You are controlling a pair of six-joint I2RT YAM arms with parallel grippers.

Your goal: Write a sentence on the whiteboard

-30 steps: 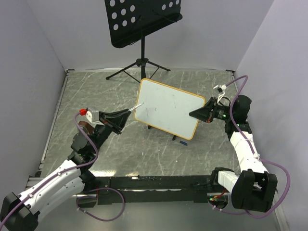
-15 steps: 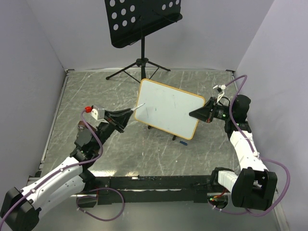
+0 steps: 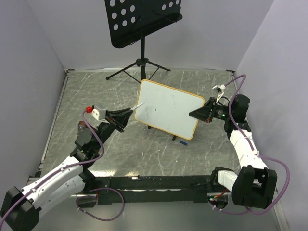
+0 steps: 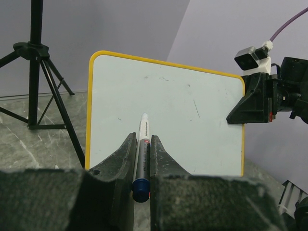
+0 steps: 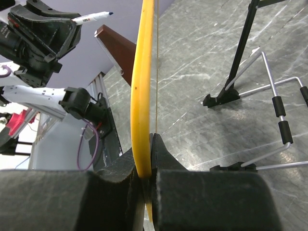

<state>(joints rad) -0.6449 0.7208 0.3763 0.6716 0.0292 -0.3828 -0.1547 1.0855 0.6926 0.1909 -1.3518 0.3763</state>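
Right wrist: whiteboard (image 5: 143, 86) edge-on, writing face hidden

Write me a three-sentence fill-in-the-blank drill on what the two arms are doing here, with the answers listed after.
The left gripper is shut on a ____. The right gripper clamps one side of the ____. The perforated music stand at the far end of the table is coloured ____.
Missing words: marker; whiteboard; black.
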